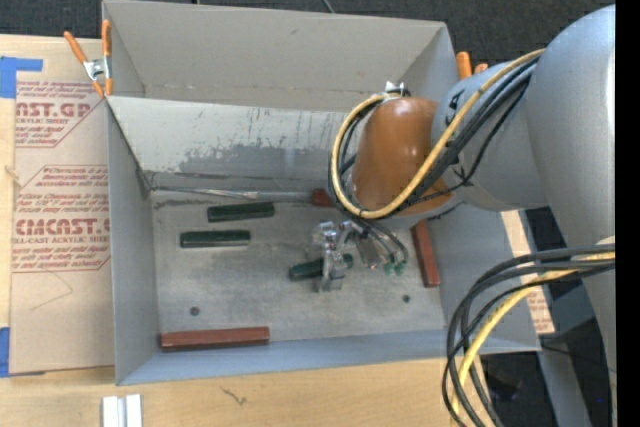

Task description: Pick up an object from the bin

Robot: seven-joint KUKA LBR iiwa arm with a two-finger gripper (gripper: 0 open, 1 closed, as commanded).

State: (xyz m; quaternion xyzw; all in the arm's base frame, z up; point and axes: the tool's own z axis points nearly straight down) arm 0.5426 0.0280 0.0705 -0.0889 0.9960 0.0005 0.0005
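My gripper (330,267) is low over the bin floor, right of the middle, below the arm's orange cover. A short dark green bar (303,270) lies flat there, and its right end runs under the gripper. Whether the gripper has hold of that bar is hidden. The small green bits just right of the gripper are fittings on its own tubes. A red-brown bar (427,253) lies along the right wall close by.
Two more dark green bars (240,211) (214,238) lie left of the middle. A long red-brown bar (214,338) lies along the front wall at the left. A red-brown end (320,199) pokes out beneath the orange cover. The arm and its cables cover the bin's right side.
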